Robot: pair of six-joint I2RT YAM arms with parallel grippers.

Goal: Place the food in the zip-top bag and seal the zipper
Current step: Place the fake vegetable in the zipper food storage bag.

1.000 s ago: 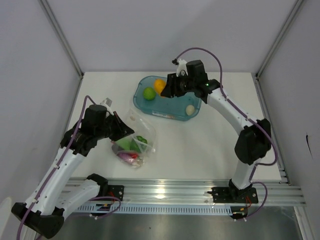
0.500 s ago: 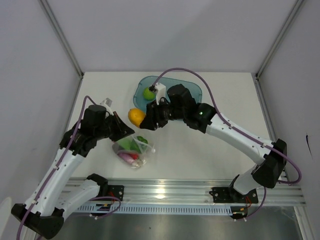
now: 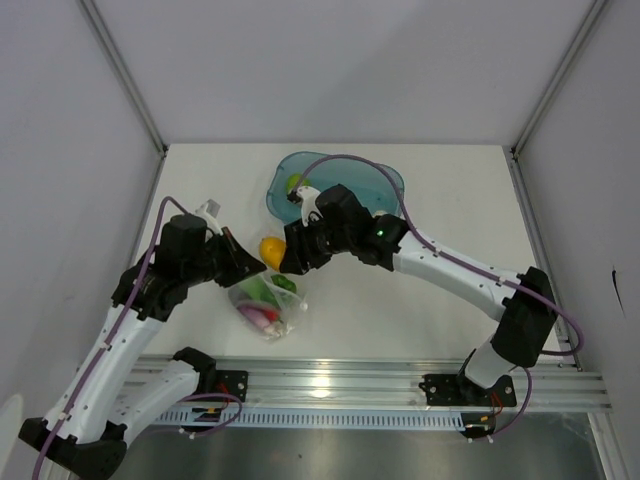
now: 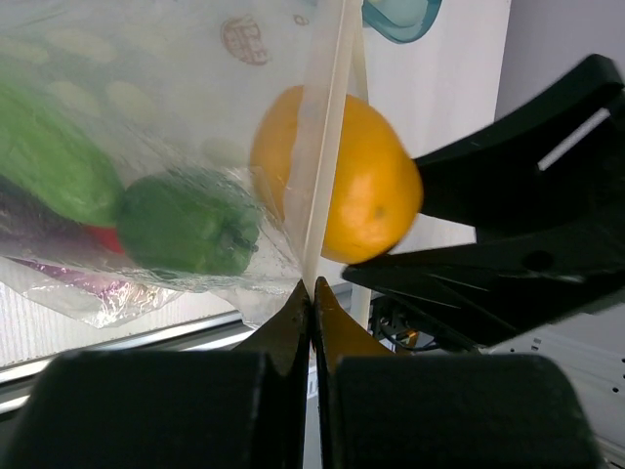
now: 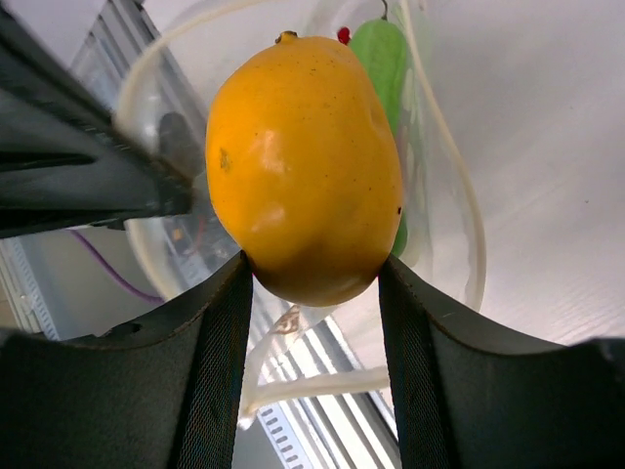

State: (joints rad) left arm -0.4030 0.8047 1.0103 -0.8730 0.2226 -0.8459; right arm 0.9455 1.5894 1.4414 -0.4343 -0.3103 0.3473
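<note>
My right gripper (image 5: pixel 312 283) is shut on the yellow-orange piece (image 5: pixel 303 166) and holds it right at the open mouth of the zip-top bag (image 3: pixel 270 305). From above, this piece (image 3: pixel 268 248) sits just above the bag's upper edge. My left gripper (image 4: pixel 312 288) is shut on the bag's mouth strip, the zipper (image 4: pixel 327 147), and holds it up. Inside the bag lie a green pepper (image 4: pixel 186 223), a light green vegetable (image 4: pixel 49 156), and red and purple pieces (image 3: pixel 256 314). A round green piece (image 3: pixel 296 183) stays in the teal tray (image 3: pixel 385 180).
The teal tray stands at the back centre of the white table, partly under the right arm's cable. The right arm (image 3: pixel 450 270) stretches across the table's middle. A metal rail (image 3: pixel 400 380) runs along the near edge.
The right arm has carried the yellow-orange piece from the tray leftwards and nearer, to the bag's mouth. The left gripper keeps its hold on the bag's edge.
</note>
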